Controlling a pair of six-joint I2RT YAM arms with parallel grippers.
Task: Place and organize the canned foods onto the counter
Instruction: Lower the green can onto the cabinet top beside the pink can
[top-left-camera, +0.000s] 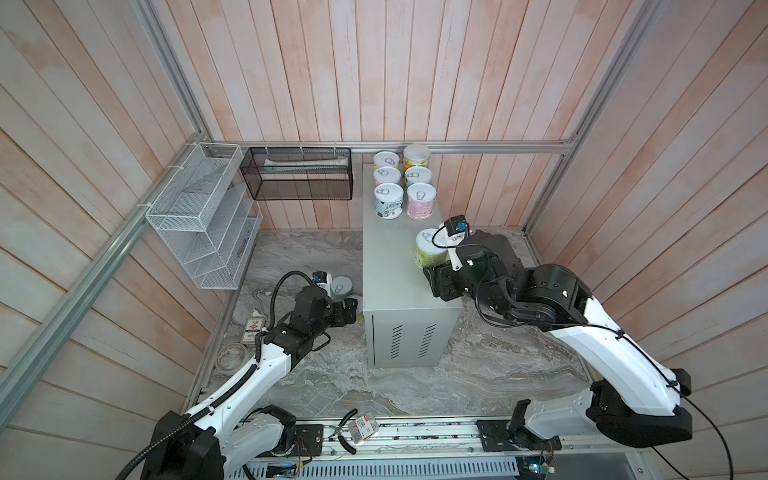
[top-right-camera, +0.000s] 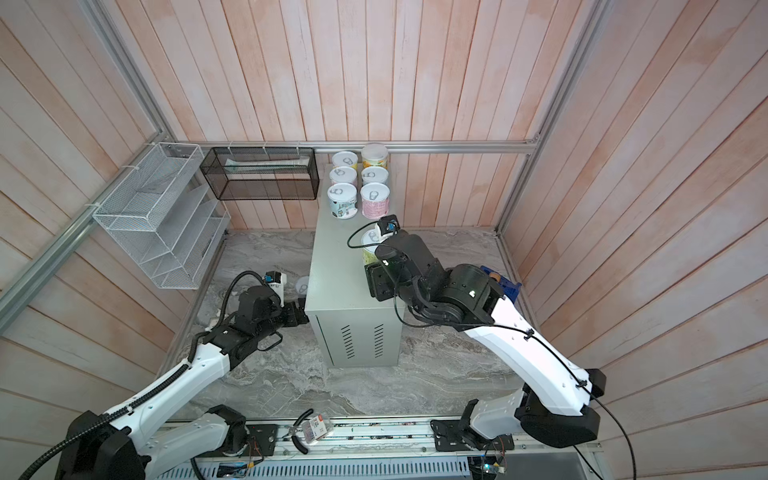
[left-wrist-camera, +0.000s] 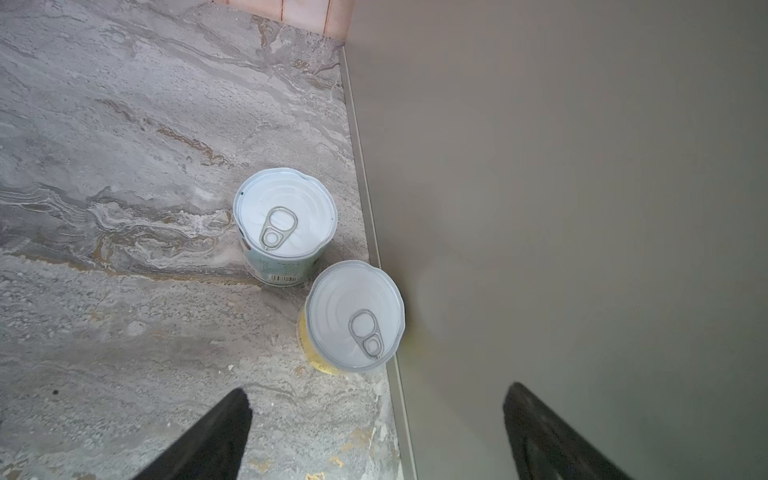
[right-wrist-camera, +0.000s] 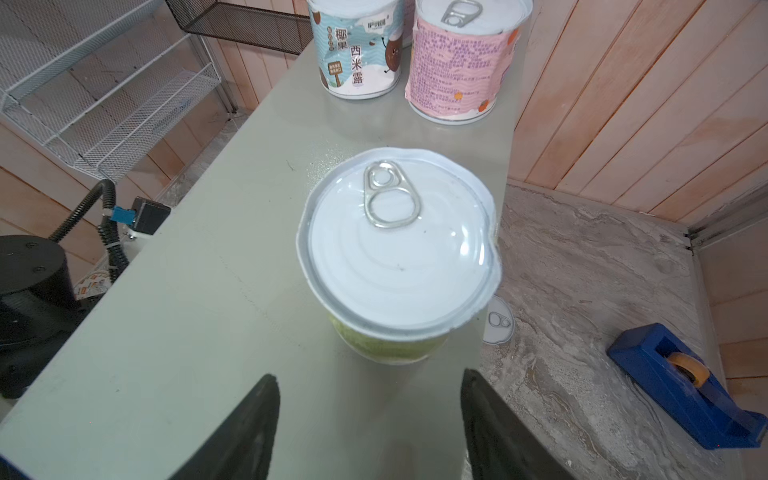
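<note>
Holds right gripper (right-wrist-camera: 370, 376) part-open, empty, just in front of green can (right-wrist-camera: 399, 257) on counter (right-wrist-camera: 208, 291); left gripper (left-wrist-camera: 379, 390) wide, empty.

Hangs left gripper (left-wrist-camera: 378, 388) low beside the counter (top-left-camera: 395, 257), jaws wide. Holds right gripper (right-wrist-camera: 369, 374) over its top, jaws apart, empty.

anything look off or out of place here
The green-labelled can stands upright but alone, close to one long edge of the counter, a gap away from the tidy six-can block, and its lid rim looks dented and wavy. Nothing looks spilled.
</note>
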